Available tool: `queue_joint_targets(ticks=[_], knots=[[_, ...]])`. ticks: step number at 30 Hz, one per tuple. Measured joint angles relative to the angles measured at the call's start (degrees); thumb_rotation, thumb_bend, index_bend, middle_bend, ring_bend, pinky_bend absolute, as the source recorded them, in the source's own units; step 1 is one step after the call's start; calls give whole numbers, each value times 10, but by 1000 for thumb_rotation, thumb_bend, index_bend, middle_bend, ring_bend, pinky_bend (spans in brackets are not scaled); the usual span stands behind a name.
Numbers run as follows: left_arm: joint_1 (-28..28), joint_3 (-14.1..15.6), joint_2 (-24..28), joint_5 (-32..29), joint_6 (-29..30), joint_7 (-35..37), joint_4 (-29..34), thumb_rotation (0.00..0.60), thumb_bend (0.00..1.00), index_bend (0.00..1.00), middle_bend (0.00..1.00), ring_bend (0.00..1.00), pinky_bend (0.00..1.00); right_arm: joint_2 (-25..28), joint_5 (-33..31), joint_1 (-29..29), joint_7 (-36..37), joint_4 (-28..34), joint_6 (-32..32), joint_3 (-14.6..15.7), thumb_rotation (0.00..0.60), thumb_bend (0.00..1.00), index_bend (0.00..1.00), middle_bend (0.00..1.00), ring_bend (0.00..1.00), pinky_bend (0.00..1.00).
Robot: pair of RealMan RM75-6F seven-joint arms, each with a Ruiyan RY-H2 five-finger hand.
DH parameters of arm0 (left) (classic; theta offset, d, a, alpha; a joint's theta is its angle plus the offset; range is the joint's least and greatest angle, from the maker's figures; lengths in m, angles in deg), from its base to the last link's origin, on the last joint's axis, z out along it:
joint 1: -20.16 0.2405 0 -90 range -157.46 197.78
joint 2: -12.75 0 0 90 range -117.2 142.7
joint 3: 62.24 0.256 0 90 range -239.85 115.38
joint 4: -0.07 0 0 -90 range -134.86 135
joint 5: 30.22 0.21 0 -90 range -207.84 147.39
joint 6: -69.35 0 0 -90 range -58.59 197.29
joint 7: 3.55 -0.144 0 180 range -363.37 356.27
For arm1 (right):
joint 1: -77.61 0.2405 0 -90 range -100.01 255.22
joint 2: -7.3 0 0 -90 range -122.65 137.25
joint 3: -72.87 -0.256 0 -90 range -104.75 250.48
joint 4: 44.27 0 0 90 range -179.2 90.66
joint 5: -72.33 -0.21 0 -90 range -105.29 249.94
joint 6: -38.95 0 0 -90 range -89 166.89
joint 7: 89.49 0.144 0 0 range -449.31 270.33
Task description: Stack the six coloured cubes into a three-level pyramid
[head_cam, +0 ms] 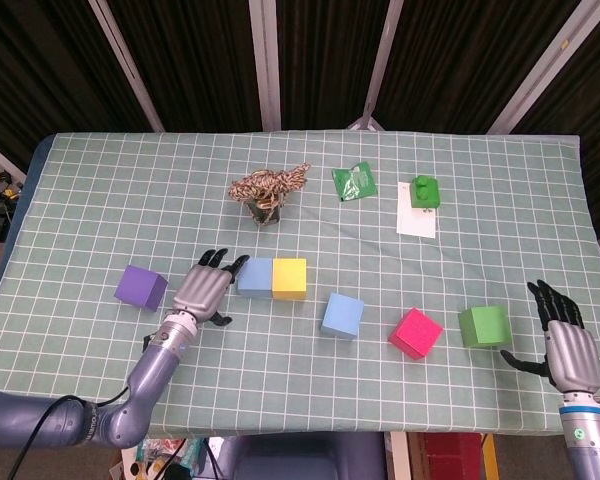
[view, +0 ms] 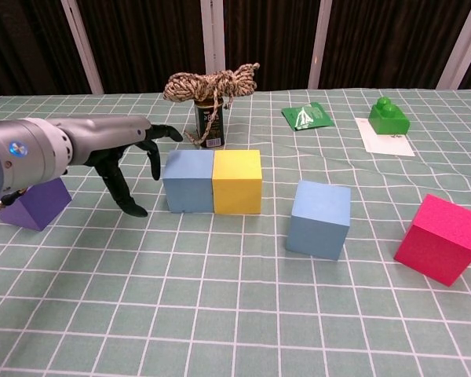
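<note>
A light blue cube (head_cam: 255, 276) and a yellow cube (head_cam: 289, 278) stand side by side, touching, left of centre; in the chest view they are the blue cube (view: 188, 181) and yellow cube (view: 237, 181). My left hand (head_cam: 205, 288) hovers just left of the blue cube, fingers spread, holding nothing; the chest view shows the left hand (view: 118, 149) apart from it. A purple cube (head_cam: 141, 287) lies further left. A second blue cube (head_cam: 342, 315), a pink cube (head_cam: 415, 333) and a green cube (head_cam: 484, 326) lie singly to the right. My right hand (head_cam: 560, 335) is open beside the green cube.
A can with a tangle of rope (head_cam: 268, 190) stands behind the cube pair. A green packet (head_cam: 353, 181) and a green toy brick (head_cam: 424, 191) on white paper (head_cam: 416, 220) lie at the back right. The table's front edge is close to my right hand.
</note>
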Motion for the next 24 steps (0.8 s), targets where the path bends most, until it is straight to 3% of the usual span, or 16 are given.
queue_joint_targets(ticks=[11, 24], knots=[[16, -5, 25, 35, 12, 33, 33, 600, 209, 31, 230, 0, 12, 0, -1, 0, 0, 1, 0, 0, 600, 160, 0, 0, 0, 0], [14, 4, 10, 36, -3, 33, 23, 600, 209, 31, 224, 0, 12, 1, -2, 0, 0, 1, 1, 0, 600, 160, 0, 0, 0, 0]])
